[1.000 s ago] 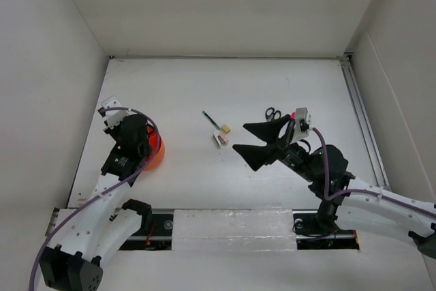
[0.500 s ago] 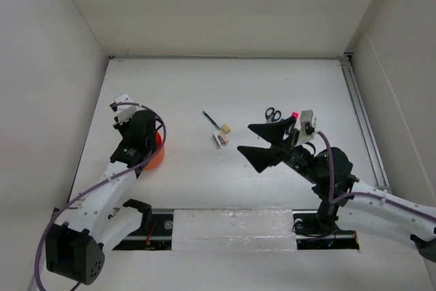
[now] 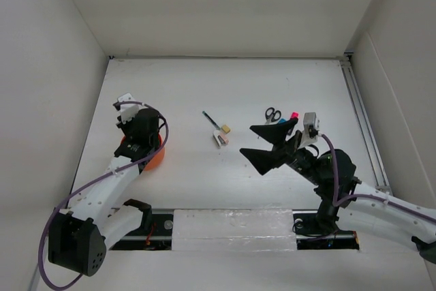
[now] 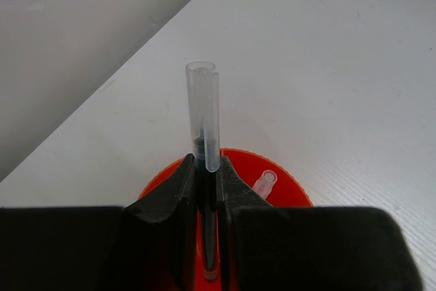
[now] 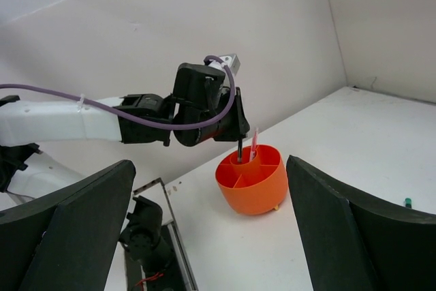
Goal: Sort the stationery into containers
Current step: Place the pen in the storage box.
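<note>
The orange cup [image 3: 151,157] stands at the table's left, with inner dividers visible in the right wrist view [image 5: 251,180]. My left gripper [image 4: 206,176] is shut on a thin dark pen [image 4: 204,110] with a clear cap. It holds the pen upright with the lower end down in the cup's middle compartment [image 5: 239,149]. A red pen [image 4: 264,182] stands in the cup beside it. My right gripper [image 3: 246,140] is open and empty above mid-table. Scissors [image 3: 272,114], a pink highlighter [image 3: 294,115], a dark pen [image 3: 210,120], an eraser and a stapler [image 3: 222,134] lie on the table.
White walls enclose the table on the left, back and right. A metal rail [image 3: 361,120] runs along the right edge. The left arm's base [image 5: 146,226] sits near the cup at the front edge.
My left gripper has moved over the cup with the pen and now covers most of it from above. My right gripper has drifted slightly to the right.
</note>
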`<state>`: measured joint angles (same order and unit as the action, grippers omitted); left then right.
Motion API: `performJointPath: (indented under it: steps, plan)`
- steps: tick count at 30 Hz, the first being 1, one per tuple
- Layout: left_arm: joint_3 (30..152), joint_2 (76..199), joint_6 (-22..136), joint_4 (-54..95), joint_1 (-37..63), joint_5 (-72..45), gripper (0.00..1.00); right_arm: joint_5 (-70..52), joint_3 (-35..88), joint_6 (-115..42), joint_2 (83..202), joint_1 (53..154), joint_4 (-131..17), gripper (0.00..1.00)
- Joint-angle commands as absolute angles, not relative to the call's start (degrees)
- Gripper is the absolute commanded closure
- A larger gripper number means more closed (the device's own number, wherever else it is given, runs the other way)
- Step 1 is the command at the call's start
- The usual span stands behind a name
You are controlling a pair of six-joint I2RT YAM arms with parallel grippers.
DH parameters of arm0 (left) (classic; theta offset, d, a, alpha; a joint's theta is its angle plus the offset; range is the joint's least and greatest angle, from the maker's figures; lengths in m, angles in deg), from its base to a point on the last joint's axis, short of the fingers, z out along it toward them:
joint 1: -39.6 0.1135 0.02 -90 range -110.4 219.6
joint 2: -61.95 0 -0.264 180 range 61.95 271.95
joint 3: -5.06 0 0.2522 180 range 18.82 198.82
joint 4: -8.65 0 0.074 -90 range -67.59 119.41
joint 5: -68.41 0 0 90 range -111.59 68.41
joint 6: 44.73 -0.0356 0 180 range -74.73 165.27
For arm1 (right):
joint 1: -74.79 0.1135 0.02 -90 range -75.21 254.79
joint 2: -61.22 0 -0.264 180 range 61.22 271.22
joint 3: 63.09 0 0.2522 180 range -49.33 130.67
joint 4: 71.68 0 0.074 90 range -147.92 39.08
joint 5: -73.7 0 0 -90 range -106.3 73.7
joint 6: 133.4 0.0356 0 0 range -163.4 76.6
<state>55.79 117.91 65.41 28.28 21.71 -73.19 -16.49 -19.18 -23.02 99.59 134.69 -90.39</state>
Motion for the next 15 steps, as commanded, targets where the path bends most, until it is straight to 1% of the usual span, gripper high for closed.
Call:
performJointPath:
  steps: [1, 15]
  plan:
    - [56.62, 117.58, 68.03, 29.26, 21.84, -74.43, 1.00, -15.60, -19.10, -24.33, 98.40, 134.29, -91.93, 0.01]
    - [57.23, 117.58, 71.99, 34.01, 21.84, -71.95, 1.00, -16.13, -19.10, -24.86, 95.59, 134.29, -89.73, 0.01]
